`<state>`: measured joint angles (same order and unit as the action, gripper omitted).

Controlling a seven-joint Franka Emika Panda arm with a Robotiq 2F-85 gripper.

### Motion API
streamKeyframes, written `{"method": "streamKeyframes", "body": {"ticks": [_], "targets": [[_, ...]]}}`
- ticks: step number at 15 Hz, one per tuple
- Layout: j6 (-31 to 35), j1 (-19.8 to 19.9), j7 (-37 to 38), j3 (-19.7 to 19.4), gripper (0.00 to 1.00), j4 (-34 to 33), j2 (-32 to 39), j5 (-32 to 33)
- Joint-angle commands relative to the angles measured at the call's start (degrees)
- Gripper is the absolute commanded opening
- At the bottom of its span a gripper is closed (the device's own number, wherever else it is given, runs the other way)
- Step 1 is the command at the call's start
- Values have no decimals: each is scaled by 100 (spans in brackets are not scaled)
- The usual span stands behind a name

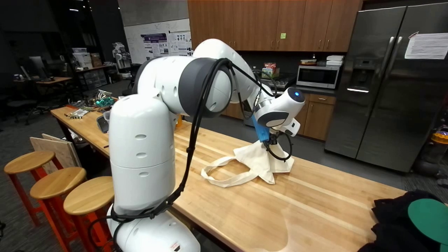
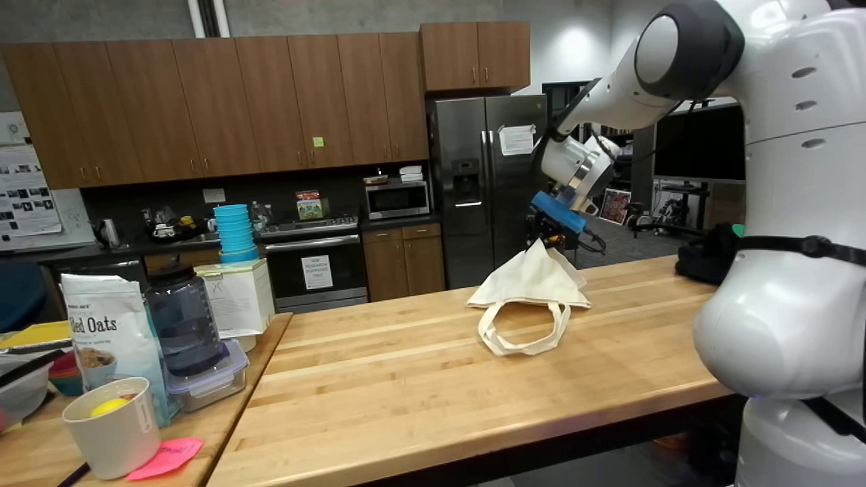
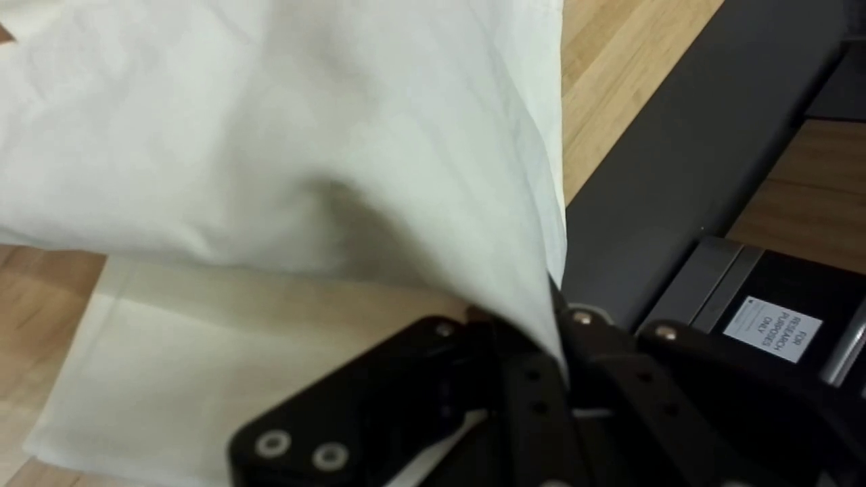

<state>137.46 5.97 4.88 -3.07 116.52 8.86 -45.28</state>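
In an exterior view, far left: three wooden stools (image 1: 57,182), then the white arm (image 1: 141,182) beside the bench (image 1: 252,213). Next, on the bench, the strap loop (image 1: 227,183) of a cream cloth tote bag (image 1: 259,159): lying on the wood as an open ring, reaching leftward out of the body. Right of it, the bag's crumpled body near the bench's far edge; lower edges rest on the wood, cloth drawn up to a peak. At that peak, the claw (image 3: 538,331): closed, a fold of the bag pinched in its jaws. Far right, a black heap (image 1: 392,224), identity unclear.

Wrist view, same order. Left: bulk of the cloth, spreading up and leftward from the claw; a second flap (image 3: 155,379) below it. At the cloth's right margin: the pinch. Beyond, bench edge, floor (image 3: 649,176), oven (image 3: 785,281).

Controlling relation: bag lies beneath the claw and off to one side, tented from one pinched point, bench carrying the rest. Loop-to-body line leads away from the claw, loop end farthest; true long axis unreadable, body too bunched. One arm only. Judgement: grip sits at a margin, so weight would hang off-centre, loop trailing.
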Motion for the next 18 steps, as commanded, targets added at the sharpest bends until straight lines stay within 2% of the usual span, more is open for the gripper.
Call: {"method": "streamKeyframes", "body": {"ticks": [1,18], "targets": [[-198,40,14,-42,1,-112,-36,-107],[-460,-44,96,-3,1,-314,-27,11]]}}
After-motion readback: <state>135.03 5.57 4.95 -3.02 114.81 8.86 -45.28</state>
